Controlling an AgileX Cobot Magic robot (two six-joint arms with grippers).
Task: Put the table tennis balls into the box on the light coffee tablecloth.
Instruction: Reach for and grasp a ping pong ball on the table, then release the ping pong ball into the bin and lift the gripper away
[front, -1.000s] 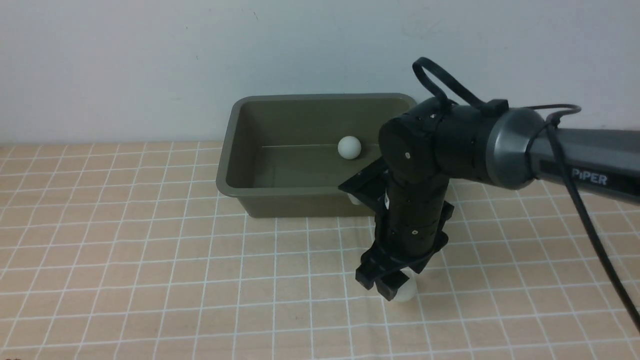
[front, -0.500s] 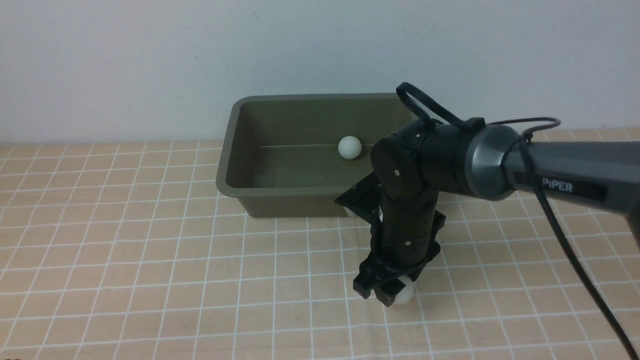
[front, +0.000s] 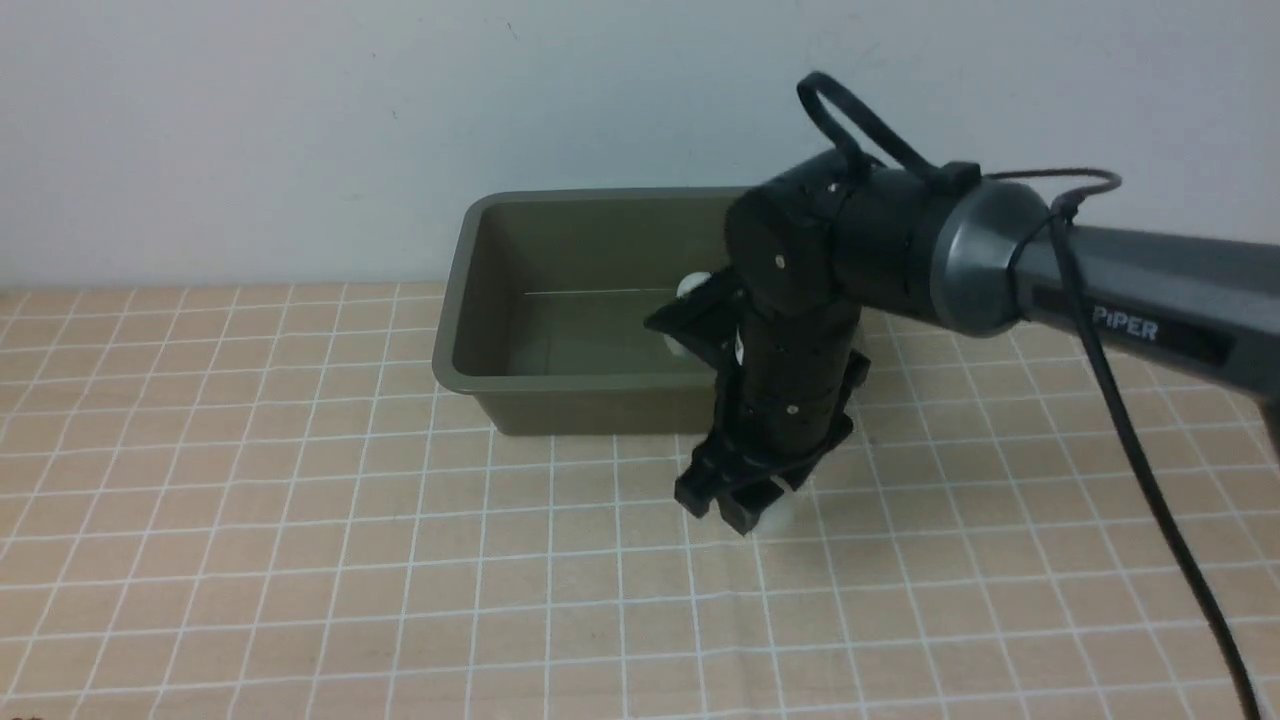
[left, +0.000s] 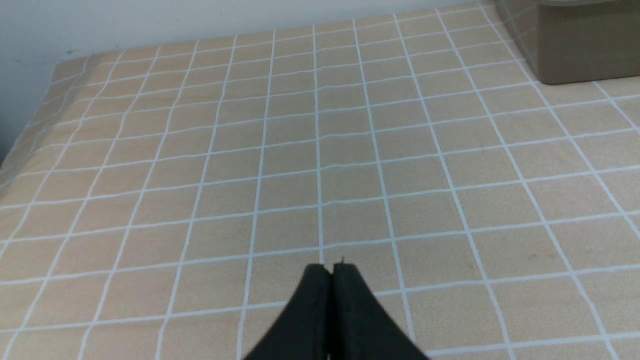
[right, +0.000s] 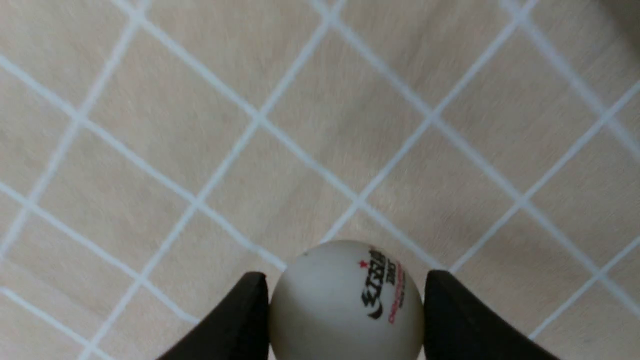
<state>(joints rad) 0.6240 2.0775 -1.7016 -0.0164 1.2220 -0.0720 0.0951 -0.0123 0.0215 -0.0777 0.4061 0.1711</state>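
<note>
Right gripper (right: 345, 280) is clamped on a ball (right: 345, 310), probably just off the cloth (front: 300, 500), by the box's (front: 460, 300) near side. The left gripper (left: 330, 271) is closed.

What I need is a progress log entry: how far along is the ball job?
Done: one table tennis ball lies in the box, partly hidden by the arm. In hand: the right tool is shut on the second ball, in front of the box. Remaining: carry it into the box and release.
</note>
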